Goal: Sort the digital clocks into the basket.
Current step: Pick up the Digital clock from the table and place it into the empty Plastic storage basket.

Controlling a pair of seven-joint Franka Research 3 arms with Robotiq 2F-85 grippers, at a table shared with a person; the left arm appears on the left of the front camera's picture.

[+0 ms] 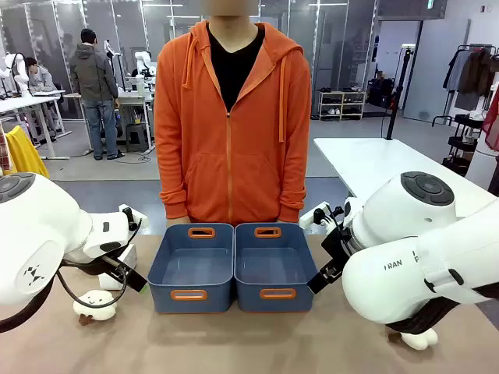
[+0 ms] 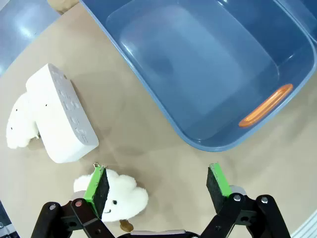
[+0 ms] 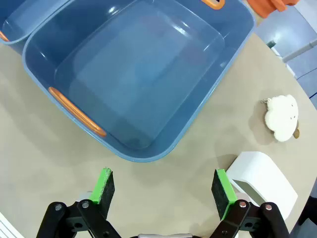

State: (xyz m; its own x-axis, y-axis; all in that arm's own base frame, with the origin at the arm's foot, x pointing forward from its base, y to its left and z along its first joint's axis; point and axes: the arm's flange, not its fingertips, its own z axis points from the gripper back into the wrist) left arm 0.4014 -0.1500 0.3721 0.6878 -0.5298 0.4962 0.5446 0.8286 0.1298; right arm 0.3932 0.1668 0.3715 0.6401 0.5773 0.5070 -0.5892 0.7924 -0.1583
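On the tan table (image 1: 249,343), outside both bins, that's where I've got the two clocks right now. The left clock (image 2: 62,116) lies beside the left basket (image 2: 146,87) but apart from it. It's a smooth white plastic block with rounded corners and rows of small dimples along its upturned side. A fluffy white plush (image 2: 19,124) touches its far edge. A second plush (image 2: 121,198) sits right by my left gripper (image 2: 158,181), whose green pads stand wide apart over bare tabletop.

Over on the other side, the right clock (image 3: 265,183) rests near the corner of the right basket (image 3: 200,99). It's another white rounded box, partly behind one pad of the right gripper (image 3: 163,187). Those fingers are spread too, gripping nothing. A cloud-shaped plush (image 3: 281,118) lies a little beyond that clock.

Both baskets are glossy blue plastic, rectangular with rounded corners and orange-rimmed handle slots at the ends. In the front view they sit side by side, pressed together. A person in an orange hoodie (image 1: 230,132) stands at the far edge behind them.
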